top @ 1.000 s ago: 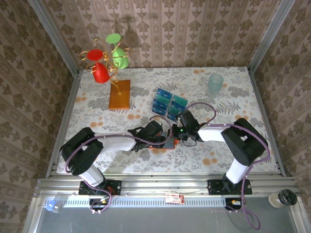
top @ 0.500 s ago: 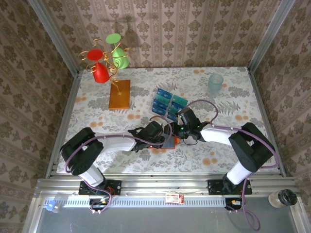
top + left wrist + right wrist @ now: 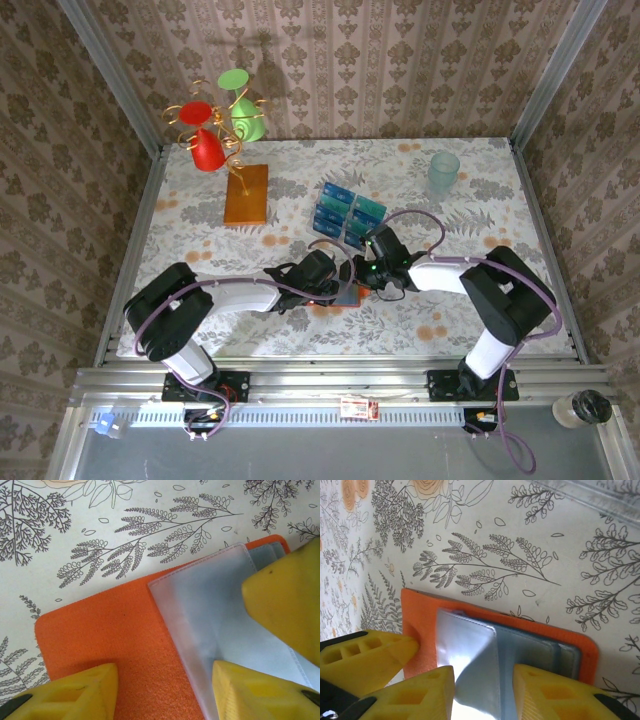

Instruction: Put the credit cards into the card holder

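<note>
Around the work area, a wire stand (image 3: pixel 222 130) with red and green cups rises from an orange-brown board (image 3: pixel 247 194) at the upper left of the overhead view. A pale see-through cup (image 3: pixel 443 172) stands at the upper right of the flowered table (image 3: pixel 480 290). The credit cards (image 3: pixel 345 215) lie in a loose cluster just above the middle, near the arms but apart from both.

The card holder (image 3: pixel 100 635) lies open and flat at the centre of the table, largely covered by both wrists from above. Inside it, a clear plastic sleeve (image 3: pixel 210 610) is stitched in, and one leaf is lifted off the orange cover. Greyish-blue layers under the sleeve may be a card, but that is unclear.

The left gripper (image 3: pixel 164 672) has its jaws spread, one finger over the orange cover and one over the sleeve, grasping nothing. The right gripper (image 3: pixel 482 680) also stands parted, with the raised leaf between its fingers (image 3: pixel 550 690). I cannot tell whether they touch it.
</note>
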Action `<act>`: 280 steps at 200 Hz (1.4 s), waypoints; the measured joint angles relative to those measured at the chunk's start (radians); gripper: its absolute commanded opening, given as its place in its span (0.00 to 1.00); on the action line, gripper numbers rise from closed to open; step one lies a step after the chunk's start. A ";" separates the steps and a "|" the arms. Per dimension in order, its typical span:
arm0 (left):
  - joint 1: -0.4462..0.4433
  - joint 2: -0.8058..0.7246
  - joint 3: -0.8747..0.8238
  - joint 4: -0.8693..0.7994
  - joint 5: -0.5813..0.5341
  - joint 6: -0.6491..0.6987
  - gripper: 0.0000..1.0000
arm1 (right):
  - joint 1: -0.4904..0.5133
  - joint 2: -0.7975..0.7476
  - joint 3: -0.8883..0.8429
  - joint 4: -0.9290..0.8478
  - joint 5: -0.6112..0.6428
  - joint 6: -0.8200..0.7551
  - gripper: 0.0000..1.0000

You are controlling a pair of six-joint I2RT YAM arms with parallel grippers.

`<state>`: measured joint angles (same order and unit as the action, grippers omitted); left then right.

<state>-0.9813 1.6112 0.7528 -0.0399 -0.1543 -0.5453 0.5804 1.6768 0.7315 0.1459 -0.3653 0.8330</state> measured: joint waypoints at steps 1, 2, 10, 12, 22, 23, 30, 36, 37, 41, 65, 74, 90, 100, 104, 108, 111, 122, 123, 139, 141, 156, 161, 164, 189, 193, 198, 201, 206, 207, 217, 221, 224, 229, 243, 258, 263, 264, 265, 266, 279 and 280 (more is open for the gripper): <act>0.000 0.000 0.000 0.000 0.000 0.000 0.54 | 0.000 0.000 0.000 0.001 -0.001 0.000 0.34; 0.000 0.000 0.000 0.000 0.000 0.000 0.54 | 0.000 0.001 0.000 0.002 -0.002 0.000 0.34; 0.000 0.000 0.000 0.000 0.000 0.000 0.54 | -0.002 0.006 0.000 0.010 -0.010 0.000 0.33; 0.000 0.000 0.000 0.000 0.000 0.000 0.54 | -0.002 0.006 0.000 0.011 -0.011 0.000 0.33; 0.000 0.000 0.000 0.000 0.000 0.000 0.54 | -0.004 0.008 0.000 0.014 -0.018 0.000 0.33; 0.000 0.000 0.000 0.000 0.000 0.000 0.54 | -0.004 0.008 0.000 0.014 -0.018 0.000 0.33; 0.000 0.000 0.000 0.000 0.000 0.000 0.54 | -0.004 0.008 0.000 0.015 -0.021 0.000 0.33; 0.000 0.000 0.000 0.000 0.000 0.000 0.54 | -0.004 0.008 0.000 0.015 -0.025 0.000 0.33; 0.000 0.000 0.000 0.000 0.000 0.000 0.55 | -0.004 0.008 0.000 0.015 -0.026 0.000 0.33; 0.000 0.000 0.000 0.000 0.000 0.000 0.55 | -0.004 0.008 0.000 0.015 -0.028 0.000 0.33; 0.000 0.000 0.000 0.000 0.000 0.000 0.56 | -0.003 0.008 0.009 0.005 -0.045 -0.005 0.33; 0.000 -0.001 0.000 0.000 -0.001 0.000 0.57 | -0.003 0.008 0.018 -0.003 -0.055 -0.006 0.33; 0.000 -0.006 0.000 0.000 -0.002 0.000 0.58 | 0.003 0.007 0.037 -0.019 -0.066 -0.016 0.34; 0.000 -0.014 0.000 -0.002 -0.003 0.000 0.58 | 0.009 0.004 0.049 -0.025 -0.070 -0.020 0.35; 0.000 -0.018 0.000 -0.004 -0.003 0.000 0.59 | 0.011 0.002 0.052 -0.027 -0.071 -0.020 0.36; 0.000 -0.024 0.000 -0.005 -0.004 0.000 0.59 | 0.014 0.000 0.057 -0.031 -0.072 -0.021 0.38; 0.000 -0.030 0.000 -0.007 -0.004 0.000 0.59 | 0.016 -0.002 0.059 -0.035 -0.074 -0.021 0.39; 0.001 -0.057 0.000 -0.019 -0.004 0.000 0.61 | 0.023 -0.009 0.068 -0.044 -0.077 -0.024 0.44; 0.001 -0.060 0.000 -0.020 -0.004 0.000 0.61 | 0.023 -0.010 0.069 -0.044 -0.078 -0.024 0.44; 0.003 -0.116 -0.007 -0.042 -0.006 0.000 0.64 | 0.031 -0.023 0.085 -0.056 -0.077 -0.022 0.50; 0.004 -0.122 -0.008 -0.043 -0.006 0.000 0.64 | 0.032 -0.024 0.087 -0.058 -0.077 -0.023 0.52; 0.020 -0.188 -0.023 -0.066 -0.007 -0.002 0.66 | 0.042 -0.037 0.108 -0.066 -0.076 -0.019 0.57; 0.028 -0.209 -0.029 -0.071 -0.006 -0.001 0.66 | 0.046 -0.040 0.115 -0.068 -0.074 -0.017 0.59; 0.032 -0.222 -0.033 -0.075 -0.006 -0.002 0.66 | 0.048 -0.042 0.119 -0.068 -0.073 -0.016 0.61; 0.077 -0.327 -0.071 -0.111 -0.002 -0.009 0.67 | 0.072 -0.046 0.143 -0.068 -0.056 -0.005 0.65; 0.085 -0.341 -0.076 -0.116 -0.001 -0.010 0.67 | 0.076 -0.046 0.145 -0.069 -0.053 -0.001 0.65; 0.095 -0.360 -0.084 -0.126 0.000 -0.011 0.67 | 0.080 -0.045 0.147 -0.069 -0.050 0.001 0.66; 0.101 -0.370 -0.087 -0.130 0.000 -0.011 0.67 | 0.084 -0.045 0.149 -0.069 -0.047 0.004 0.66; 0.111 -0.388 -0.094 -0.139 0.001 -0.013 0.67 | 0.089 -0.042 0.153 -0.071 -0.045 0.006 0.66; 0.113 -0.389 -0.095 -0.140 0.000 -0.013 0.67 | 0.090 -0.042 0.154 -0.072 -0.043 0.007 0.66; 0.129 -0.420 -0.106 -0.156 0.001 -0.016 0.67 | 0.100 -0.033 0.165 -0.072 -0.036 0.011 0.66; 0.136 -0.431 -0.111 -0.159 0.001 -0.016 0.67 | 0.105 -0.026 0.171 -0.072 -0.034 0.013 0.66; 0.141 -0.439 -0.116 -0.162 0.001 -0.016 0.67 | 0.106 -0.023 0.175 -0.072 -0.031 0.014 0.66; 0.148 -0.450 -0.121 -0.167 0.002 -0.016 0.67 | 0.111 -0.011 0.185 -0.072 -0.031 0.016 0.66; 0.169 -0.477 -0.135 -0.184 0.003 -0.019 0.67 | 0.122 0.016 0.203 -0.066 -0.030 0.027 0.66; 0.188 -0.496 -0.148 -0.202 0.005 -0.024 0.67 | 0.136 0.051 0.221 -0.056 -0.030 0.035 0.66; 0.193 -0.502 -0.152 -0.209 0.006 -0.024 0.67 | 0.139 0.062 0.224 -0.050 -0.031 0.038 0.66; 0.193 -0.502 -0.152 -0.210 0.006 -0.024 0.67 | 0.140 0.064 0.224 -0.048 -0.031 0.038 0.66; 0.195 -0.504 -0.153 -0.212 0.006 -0.024 0.67 | 0.141 0.068 0.225 -0.047 -0.031 0.039 0.66; 0.196 -0.505 -0.153 -0.213 0.007 -0.024 0.67 | 0.141 0.070 0.225 -0.046 -0.031 0.039 0.66; 0.206 -0.518 -0.156 -0.207 0.008 -0.033 0.67 | 0.151 0.101 0.229 -0.045 -0.032 0.041 0.65; 0.207 -0.519 -0.156 -0.206 0.008 -0.034 0.67 | 0.152 0.103 0.229 -0.045 -0.032 0.041 0.65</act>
<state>-0.7746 1.0924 0.5968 -0.2462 -0.1467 -0.5793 0.7326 1.7794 0.9604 0.1009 -0.3977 0.8742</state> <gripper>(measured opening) 0.673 0.656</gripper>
